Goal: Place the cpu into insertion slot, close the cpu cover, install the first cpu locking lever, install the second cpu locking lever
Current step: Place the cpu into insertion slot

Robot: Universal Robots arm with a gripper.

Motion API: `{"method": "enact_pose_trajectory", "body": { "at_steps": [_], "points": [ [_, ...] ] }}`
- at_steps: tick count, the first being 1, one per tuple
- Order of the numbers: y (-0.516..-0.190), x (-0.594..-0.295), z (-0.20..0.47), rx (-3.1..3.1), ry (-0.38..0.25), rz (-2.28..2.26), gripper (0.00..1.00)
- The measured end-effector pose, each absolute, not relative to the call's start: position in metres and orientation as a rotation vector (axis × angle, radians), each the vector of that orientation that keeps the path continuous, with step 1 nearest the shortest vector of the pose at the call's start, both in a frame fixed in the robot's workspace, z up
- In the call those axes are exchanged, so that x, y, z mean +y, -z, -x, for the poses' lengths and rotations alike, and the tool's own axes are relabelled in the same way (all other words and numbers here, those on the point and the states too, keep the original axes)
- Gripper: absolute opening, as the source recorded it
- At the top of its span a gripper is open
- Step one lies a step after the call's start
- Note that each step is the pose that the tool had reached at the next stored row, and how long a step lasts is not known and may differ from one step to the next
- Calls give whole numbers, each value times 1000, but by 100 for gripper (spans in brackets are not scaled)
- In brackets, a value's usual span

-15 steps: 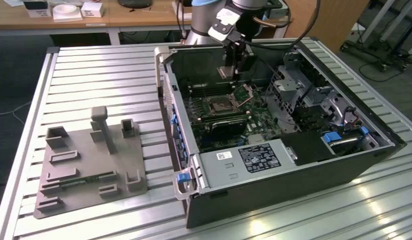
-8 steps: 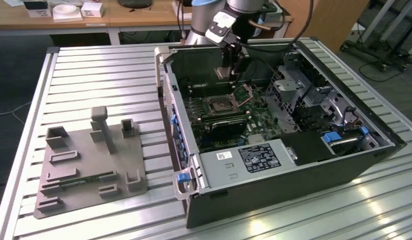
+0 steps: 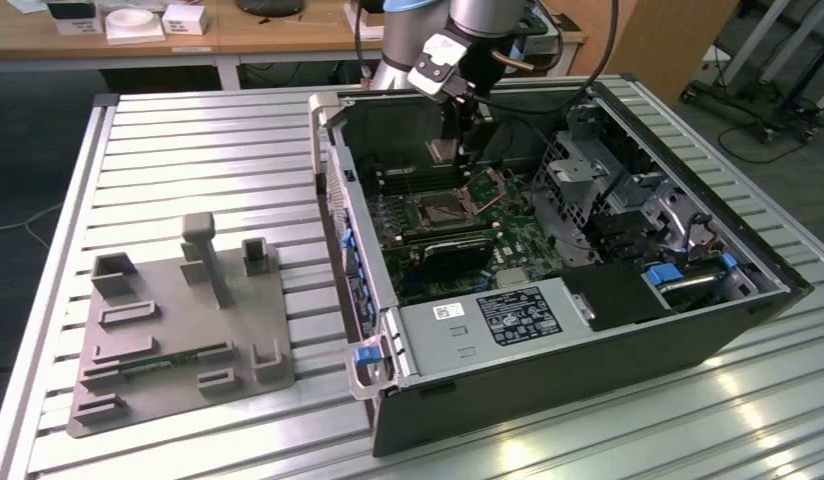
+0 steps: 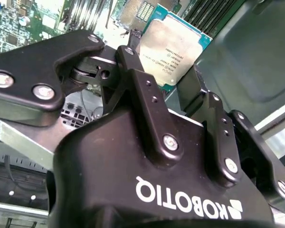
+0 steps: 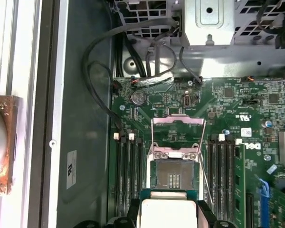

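Silvery on top and green at its edges, the cpu (image 4: 173, 45) sits pinched between the 2 black fingers (image 4: 142, 95) of the gripper (image 4: 161, 66), which are drawn in narrow against opposite edges of the chip. In the first wrist view the cpu (image 5: 168, 211) hangs just short of the insertion slot (image 5: 173, 178), whose dark centre lies bare. The cpu cover (image 5: 178, 121) stands tilted up on its hinge at the slot's far side, so nothing is seated yet.

The main risk is a crooked landing. If the chip arrives turned or tilted against the slot's rim, it could rest on the contacts and bend them. A drift toward the raised cover could snag the chip's edge, and a light edge grip could let it slip.

The second wrist view gives the hold itself, finger against chip edge. The first wrist view gives the target instead: slot, cover, the memory slots (image 5: 128, 175) on either side, and the green motherboard (image 5: 237, 99). The exterior view adds the gripper (image 3: 450, 140) standing above the board inside the open computer case (image 3: 546, 380).
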State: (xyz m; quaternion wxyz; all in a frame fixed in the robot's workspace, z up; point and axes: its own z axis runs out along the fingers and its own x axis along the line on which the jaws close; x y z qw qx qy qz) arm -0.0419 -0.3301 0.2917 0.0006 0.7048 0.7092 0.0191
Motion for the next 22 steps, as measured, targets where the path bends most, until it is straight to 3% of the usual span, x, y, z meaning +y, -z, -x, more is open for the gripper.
{"method": "enact_pose_trajectory", "body": {
  "at_steps": [22],
  "points": [
    [-280,-330,42,2228,-63,-2215,54]
  ]
}}
